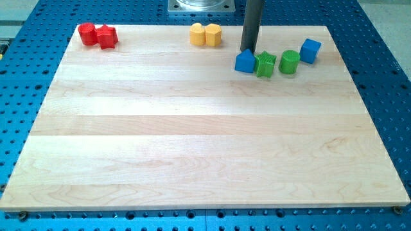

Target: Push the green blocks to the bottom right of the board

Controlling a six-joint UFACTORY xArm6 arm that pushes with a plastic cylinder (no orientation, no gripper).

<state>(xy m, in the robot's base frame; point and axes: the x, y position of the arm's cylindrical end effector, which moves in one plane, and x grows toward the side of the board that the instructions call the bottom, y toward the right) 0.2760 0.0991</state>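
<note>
1. No pincer on this arm, so nothing opens, closes or holds; the dark rod comes straight down from the view's top, and my tip (248, 51) sits on the board in the upper right area
2. At six o'clock from my tip, right against it, is the blue block (244, 61), a peaked, house-like shape; whether they actually touch I cannot tell
3. At three o'clock of that blue piece, pressed up to it, stands the green star-shaped block (265, 65), which puts it at roughly four o'clock from my tip
4. Carry on toward three o'clock and there is the green cylinder (289, 61), just beside the star with a thin gap between them
5. At two o'clock of the cylinder, close by, the blue cube (310, 51) sits near the board's right edge
6. Both greens are up in the top right region, well apart from the bottom right corner
7. Swing to nine o'clock from my tip: two yellow blocks (206, 34) huddle together at the top edge
8. Far out at nine o'clock, in the top left corner, two red blocks (97, 35) touch each other
9. The pale wooden board (192, 141) lies on a blue perforated tabletop (392, 96)
</note>
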